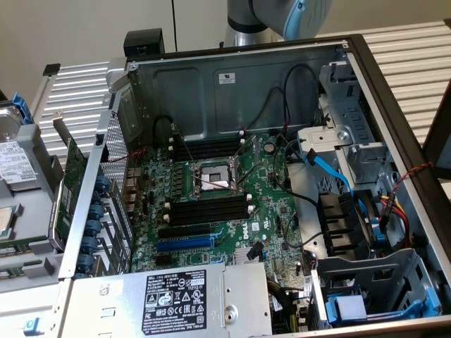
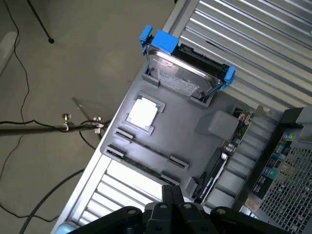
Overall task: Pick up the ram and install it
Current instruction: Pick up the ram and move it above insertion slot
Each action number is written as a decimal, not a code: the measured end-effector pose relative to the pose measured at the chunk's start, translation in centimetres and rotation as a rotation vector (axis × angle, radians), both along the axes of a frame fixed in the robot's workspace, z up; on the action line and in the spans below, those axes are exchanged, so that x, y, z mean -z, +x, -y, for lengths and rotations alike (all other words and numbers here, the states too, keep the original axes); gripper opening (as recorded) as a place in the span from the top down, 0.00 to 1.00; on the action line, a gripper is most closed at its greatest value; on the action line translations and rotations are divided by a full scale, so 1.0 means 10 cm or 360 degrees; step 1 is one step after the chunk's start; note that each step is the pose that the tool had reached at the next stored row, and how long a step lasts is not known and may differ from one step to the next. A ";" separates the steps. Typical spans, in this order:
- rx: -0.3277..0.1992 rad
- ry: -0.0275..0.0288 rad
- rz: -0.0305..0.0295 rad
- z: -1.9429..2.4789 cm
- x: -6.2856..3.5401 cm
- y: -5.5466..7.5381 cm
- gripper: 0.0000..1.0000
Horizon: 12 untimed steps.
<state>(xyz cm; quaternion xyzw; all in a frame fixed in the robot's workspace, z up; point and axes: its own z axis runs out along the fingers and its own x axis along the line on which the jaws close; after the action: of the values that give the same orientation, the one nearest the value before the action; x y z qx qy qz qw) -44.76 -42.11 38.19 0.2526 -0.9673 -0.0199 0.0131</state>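
Note:
The ram (image 2: 141, 165) is a long thin dark-green stick standing on edge between two small grey holders on the grey tray (image 2: 195, 112) beside the computer case. My gripper (image 2: 171, 193) hangs above that tray near one end of the ram, with its black fingers shut together and nothing between them. It is not touching the ram. In the exterior view the open case shows the motherboard (image 1: 225, 204) with long black memory slots (image 1: 208, 210) with white end clips on both sides of the processor socket (image 1: 211, 179). The arm (image 1: 282, 15) rises behind the case.
The tray also holds a hard drive in a blue carrier (image 2: 183, 73) and a square processor chip (image 2: 142, 114). A green expansion card (image 1: 70, 184) stands at the case's left wall. Cables (image 1: 331, 169), a fan (image 1: 352, 225) and the power supply (image 1: 176, 299) crowd the case.

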 end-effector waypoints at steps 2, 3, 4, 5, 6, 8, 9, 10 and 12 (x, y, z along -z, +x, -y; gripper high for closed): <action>-0.0060 0.00001 0.00001 0.000 0.003 0.00 0.89; -0.0089 0.00001 0.00001 0.000 0.005 0.00 0.89; -0.0117 0.00001 0.00001 0.000 0.006 0.00 0.89; -0.0147 0.00001 0.00001 0.000 0.007 0.00 0.89; -0.0175 0.00001 0.00000 0.000 0.009 0.00 0.89; -0.0233 0.00001 0.00001 0.000 0.011 0.00 0.89; -0.0262 0.00000 0.00000 0.000 0.012 0.00 0.89; -0.0291 0.00001 0.00000 0.000 0.014 0.00 0.89; -0.0349 0.00001 0.00002 0.000 0.017 0.00 0.89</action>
<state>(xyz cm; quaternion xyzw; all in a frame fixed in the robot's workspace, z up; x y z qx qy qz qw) -44.75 -42.11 38.03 0.3568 -0.9339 -0.0184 0.0151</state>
